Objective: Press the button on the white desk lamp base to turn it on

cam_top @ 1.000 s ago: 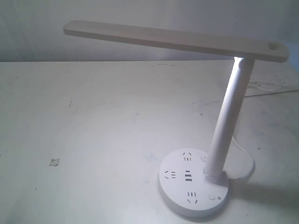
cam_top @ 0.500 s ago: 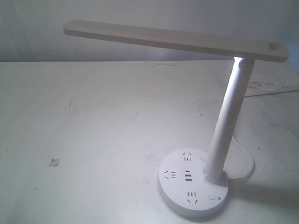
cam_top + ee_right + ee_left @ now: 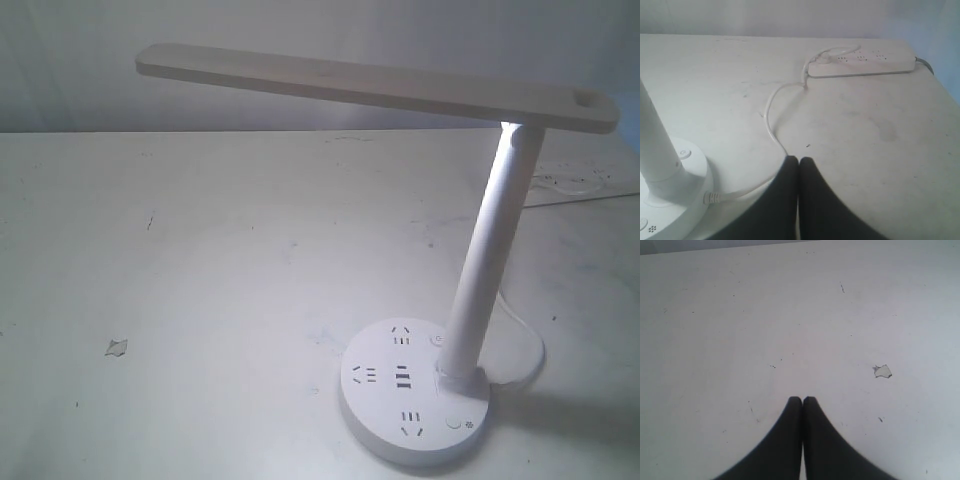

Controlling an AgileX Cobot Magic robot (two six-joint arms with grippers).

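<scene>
The white desk lamp base (image 3: 385, 405) sits at the front right of the table, with its dark socket slots facing up. The button (image 3: 455, 421), with a tiny sun-like mark beside it, lies at the base's front right, close to the stem (image 3: 490, 260). Neither gripper shows in the exterior view. My left gripper (image 3: 802, 399) is shut on nothing above bare tabletop. My right gripper (image 3: 799, 159) is also shut on nothing, a short way from the lamp base (image 3: 687, 192) and beside its cord (image 3: 771, 120). Neither gripper touches the lamp.
The long flat lamp head (image 3: 370, 88) overhangs the table's middle, and the stem's top is brightly lit. A smaller round button (image 3: 437, 340) sits at the base's rear. A white power strip (image 3: 862, 64) lies by the far table edge. A chipped spot (image 3: 882, 371) marks the tabletop.
</scene>
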